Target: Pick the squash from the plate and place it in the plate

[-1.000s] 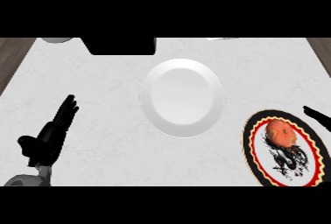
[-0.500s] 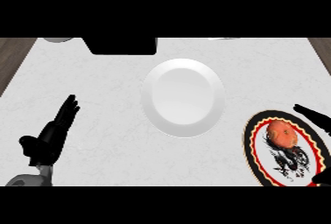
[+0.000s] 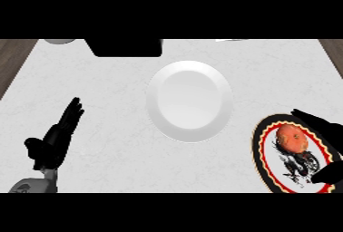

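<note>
Nearest, low left: left hand (image 3: 55,140) rests on the counter (image 3: 100,90), fingers straight & together, pointing up-right, holding nothing; grey forearm comes in at bottom-left corner. Low right: patterned plate (image 3: 264,154) w/ red-yellow rim & black border, its right part cut off by the view's edge. Squash (image 3: 293,138), orange & roundish, sits on the upper half of that plate; too round to give a long axis, can't tell which way it points. Right hand (image 3: 320,121) shows as dark fingers over the plate's upper-right rim, w/ another dark part at the plate's lower right; fingers spread apart on either side of the squash, not touching it as far as visible. Mid-counter: white plate (image 3: 189,102), taller than wide in view, nothing on it, just left of & above the patterned plate, narrow gap between rims. Wide bare marble between left hand & white plate. Far edge: black object (image 3: 127,47) & pale round thing (image 3: 60,41) at top left; wood floor shows at both top corners.
</note>
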Robot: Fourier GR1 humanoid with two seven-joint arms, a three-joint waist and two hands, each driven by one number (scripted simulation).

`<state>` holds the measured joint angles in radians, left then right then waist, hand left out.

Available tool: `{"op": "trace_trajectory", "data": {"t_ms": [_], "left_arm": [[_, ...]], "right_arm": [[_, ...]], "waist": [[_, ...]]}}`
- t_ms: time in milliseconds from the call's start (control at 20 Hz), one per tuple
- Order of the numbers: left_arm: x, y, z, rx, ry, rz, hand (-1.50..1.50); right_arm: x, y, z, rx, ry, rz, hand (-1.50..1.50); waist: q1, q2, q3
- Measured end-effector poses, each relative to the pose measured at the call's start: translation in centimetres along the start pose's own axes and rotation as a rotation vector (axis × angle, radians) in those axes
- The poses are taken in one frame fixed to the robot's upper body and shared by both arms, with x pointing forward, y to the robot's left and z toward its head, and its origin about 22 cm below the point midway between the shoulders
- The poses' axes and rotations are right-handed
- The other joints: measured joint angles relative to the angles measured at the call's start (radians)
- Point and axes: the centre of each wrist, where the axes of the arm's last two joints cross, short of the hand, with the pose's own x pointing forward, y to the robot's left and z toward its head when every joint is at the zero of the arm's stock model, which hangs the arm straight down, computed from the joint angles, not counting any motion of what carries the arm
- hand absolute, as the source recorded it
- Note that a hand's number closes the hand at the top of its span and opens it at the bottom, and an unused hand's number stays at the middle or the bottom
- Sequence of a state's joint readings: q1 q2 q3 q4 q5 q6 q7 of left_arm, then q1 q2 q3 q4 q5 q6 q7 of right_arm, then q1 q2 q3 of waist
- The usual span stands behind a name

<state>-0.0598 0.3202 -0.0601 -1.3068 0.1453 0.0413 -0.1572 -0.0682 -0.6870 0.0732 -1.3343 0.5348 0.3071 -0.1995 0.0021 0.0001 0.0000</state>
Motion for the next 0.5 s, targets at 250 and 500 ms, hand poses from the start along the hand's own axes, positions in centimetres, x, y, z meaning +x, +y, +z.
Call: {"op": "trace_trajectory", "data": {"t_ms": [250,500], "left_arm": [[-0.2,0.2,-0.5,-0.002,-0.007,0.001,0.00],[0.6,0.8,-0.2,-0.003,-0.004,-0.001,0.00]], "right_arm": [[-0.1,1.6,-2.1,-0.009,0.031,0.033,-1.50],[-0.5,2.1,-3.7,-0.007,0.044,0.042,1.50]], "waist": [[0.001,0.000,0.000],[0.002,0.000,0.000]]}}
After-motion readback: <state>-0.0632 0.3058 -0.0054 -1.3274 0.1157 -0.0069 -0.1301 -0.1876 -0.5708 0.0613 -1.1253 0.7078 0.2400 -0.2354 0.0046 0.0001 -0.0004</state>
